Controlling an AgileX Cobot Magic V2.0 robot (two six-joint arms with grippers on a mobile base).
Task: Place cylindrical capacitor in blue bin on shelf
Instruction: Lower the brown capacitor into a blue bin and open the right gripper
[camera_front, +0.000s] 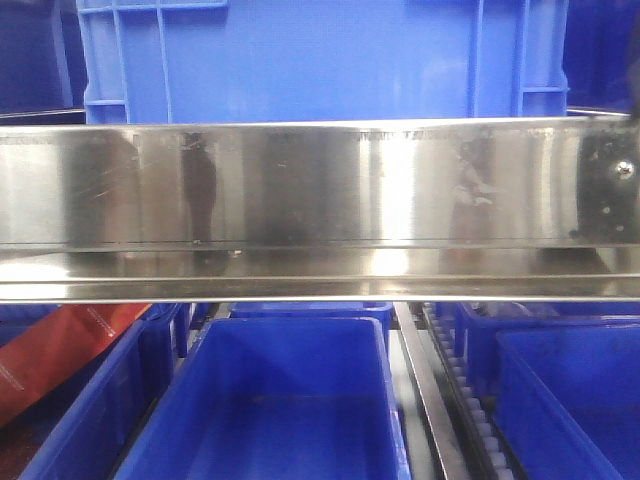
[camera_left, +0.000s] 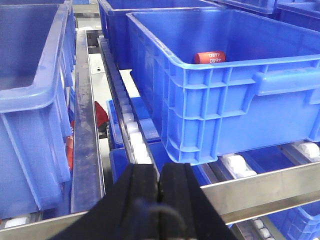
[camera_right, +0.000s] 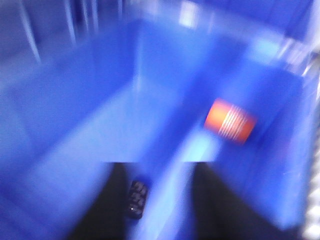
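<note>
The right wrist view is heavily blurred. My right gripper (camera_right: 162, 167) is open over a blue bin (camera_right: 90, 115), its two dark fingers wide apart. The cylindrical capacitor (camera_right: 137, 199), small and dark, shows between the fingers close to the left one, apart from the right one and not gripped. Whether it rests on the bin floor I cannot tell. My left gripper (camera_left: 159, 170) is shut with nothing in it, hanging in front of the shelf rail (camera_left: 260, 187). The shelf's broad steel front rail (camera_front: 320, 185) fills the front view.
An orange-red cylinder (camera_right: 230, 121) lies to the right of the capacitor, past a pale band. A red cylinder (camera_left: 210, 56) lies in a large blue bin (camera_left: 225, 100) on white rollers (camera_left: 235, 165). More blue bins (camera_front: 290, 400) stand on the lower tier.
</note>
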